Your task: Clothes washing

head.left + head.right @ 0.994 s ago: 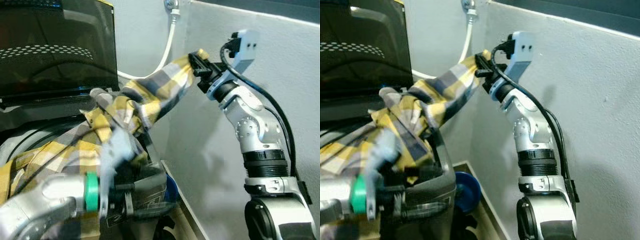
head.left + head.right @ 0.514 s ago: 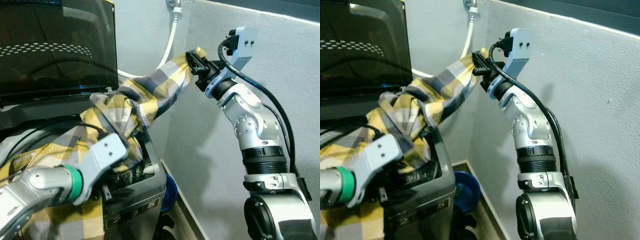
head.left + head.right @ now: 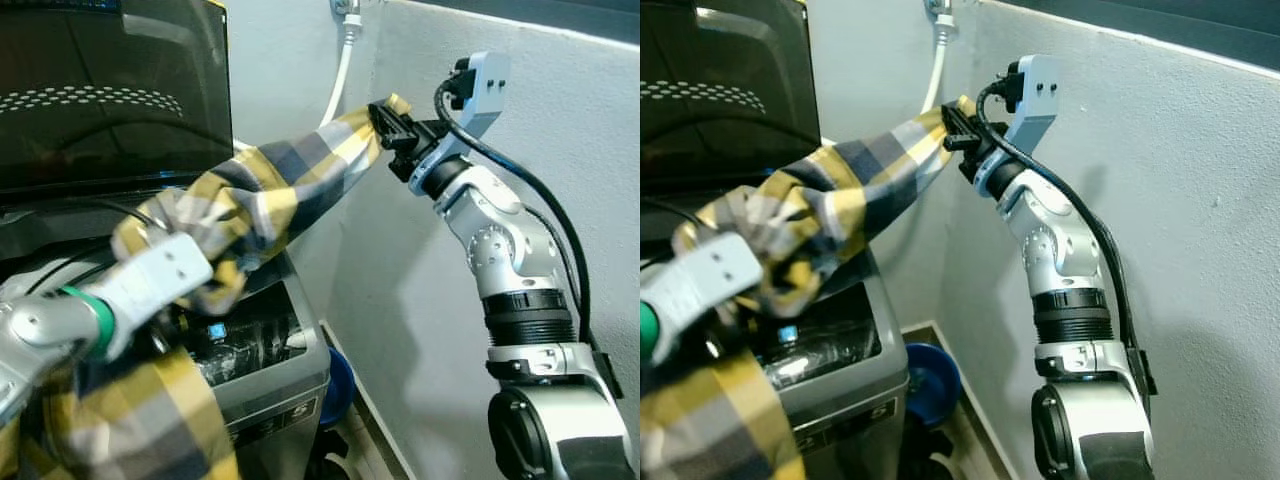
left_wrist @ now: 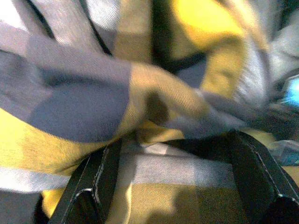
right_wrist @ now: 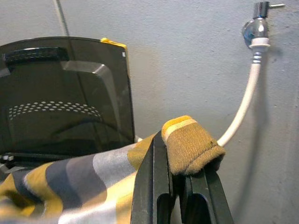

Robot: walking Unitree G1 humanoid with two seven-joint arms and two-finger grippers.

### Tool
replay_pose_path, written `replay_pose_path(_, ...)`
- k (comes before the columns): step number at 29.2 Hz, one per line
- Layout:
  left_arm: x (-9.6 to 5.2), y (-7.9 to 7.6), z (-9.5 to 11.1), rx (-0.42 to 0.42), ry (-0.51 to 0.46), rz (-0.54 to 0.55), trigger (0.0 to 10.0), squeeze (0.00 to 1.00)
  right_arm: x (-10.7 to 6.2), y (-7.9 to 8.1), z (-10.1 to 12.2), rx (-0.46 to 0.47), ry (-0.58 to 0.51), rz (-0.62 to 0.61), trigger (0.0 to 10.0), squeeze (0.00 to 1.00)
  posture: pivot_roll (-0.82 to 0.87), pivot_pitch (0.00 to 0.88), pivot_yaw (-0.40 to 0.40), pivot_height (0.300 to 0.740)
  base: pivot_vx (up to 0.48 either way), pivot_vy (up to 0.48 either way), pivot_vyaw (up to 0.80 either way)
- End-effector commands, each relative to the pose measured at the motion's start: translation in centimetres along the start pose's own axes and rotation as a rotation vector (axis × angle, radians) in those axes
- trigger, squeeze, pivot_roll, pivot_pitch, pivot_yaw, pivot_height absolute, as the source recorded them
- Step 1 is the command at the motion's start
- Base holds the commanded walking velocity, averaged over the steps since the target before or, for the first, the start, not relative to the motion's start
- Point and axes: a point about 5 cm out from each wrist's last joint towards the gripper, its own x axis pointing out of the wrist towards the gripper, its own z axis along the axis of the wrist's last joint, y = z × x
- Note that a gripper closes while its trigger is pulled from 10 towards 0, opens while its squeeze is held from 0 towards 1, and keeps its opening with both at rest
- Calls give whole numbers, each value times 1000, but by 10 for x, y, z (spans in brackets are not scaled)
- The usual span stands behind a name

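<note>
A yellow, grey and navy plaid shirt (image 3: 290, 185) is stretched in the air over the open top-loading washing machine (image 3: 270, 385). My right gripper (image 3: 385, 118) is raised near the wall and shut on the sleeve cuff (image 5: 189, 144). My left arm (image 3: 150, 280) is low at the left with shirt cloth draped over and below it. In the left wrist view my left gripper (image 4: 175, 144) has its fingers (image 4: 93, 182) wide apart, with bunched plaid cloth lying between them. The washer's dark lid (image 3: 110, 90) stands upright behind.
A white hose (image 3: 340, 80) runs down from a wall tap (image 5: 258, 21) behind the shirt. The grey wall (image 3: 420, 330) is close on the right. A blue basin (image 3: 340, 385) lies on the floor between washer and wall.
My left arm has swung to the left, shifting the shirt's body over the washer and drawing the sleeve tauter. The right gripper has held its place with the cuff.
</note>
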Motion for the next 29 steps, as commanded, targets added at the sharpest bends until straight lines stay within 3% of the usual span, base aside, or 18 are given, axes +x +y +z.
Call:
replay_pose_path(1,11,22,-8,42,36,190,10000,0,2,-2,12,-21,-42,-9,10000,0,26,16,-55,740,0,0,0)
replay_pose_path(2,18,30,-3,63,-14,264,10000,0,2,-3,12,-21,-45,-11,10000,0,27,16,-56,740,0,0,0)
replay_pose_path(3,18,30,-3,63,-14,264,10000,0,2,-3,12,-21,-45,-11,10000,0,27,16,-56,740,0,0,0)
replay_pose_path(4,27,38,6,94,-85,351,10000,0,2,-3,12,-19,-48,-14,10000,0,27,16,-56,740,0,0,0)
replay_pose_path(5,27,38,6,94,-85,351,10000,0,2,-3,12,-19,-48,-14,10000,0,27,16,-56,740,0,0,0)
replay_pose_path(6,34,36,16,134,-161,345,10000,0,2,-3,12,-22,-49,-16,10000,0,25,17,-54,740,0,0,0)
replay_pose_path(8,34,36,16,134,-161,345,10000,0,2,-3,12,-22,-49,-16,10000,0,25,17,-54,740,0,0,0)
replay_pose_path(9,40,36,26,168,-215,387,10000,0,2,-3,12,-24,-51,-20,10000,0,21,18,-51,740,0,0,0)
replay_pose_path(13,44,41,42,146,-300,465,10000,0,2,-3,13,-27,-55,-27,10000,0,18,19,-50,740,0,0,0)
replay_pose_path(15,44,53,61,135,-391,583,10000,0,1,-4,14,-29,-61,-36,10000,0,17,23,-54,740,0,0,0)
replay_pose_path(17,40,70,83,191,-486,716,10000,0,2,-6,15,-33,-67,-48,10000,0,13,25,-56,740,0,0,0)
replay_pose_path(21,36,79,103,283,-547,765,10000,0,2,-6,16,-34,-70,-56,10000,0,12,26,-57,740,0,0,0)
replay_pose_path(23,31,95,127,376,-637,822,10000,0,2,-10,19,-36,-82,-76,10000,0,20,34,-54,740,0,0,0)
replay_pose_path(25,31,95,127,376,-637,822,10000,0,2,-10,19,-36,-82,-76,10000,0,20,34,-54,740,0,0,0)
replay_pose_path(27,29,103,143,407,-699,821,10000,0,2,-13,20,-35,-90,-97,10000,0,20,39,-51,740,0,0,0)
replay_pose_path(28,38,96,145,345,-706,685,10000,0,2,-13,19,-37,-89,-103,10000,0,16,47,-42,740,0,0,0)
replay_pose_path(29,38,96,145,345,-706,685,10000,0,2,-13,19,-37,-89,-103,10000,0,16,47,-42,740,0,0,0)
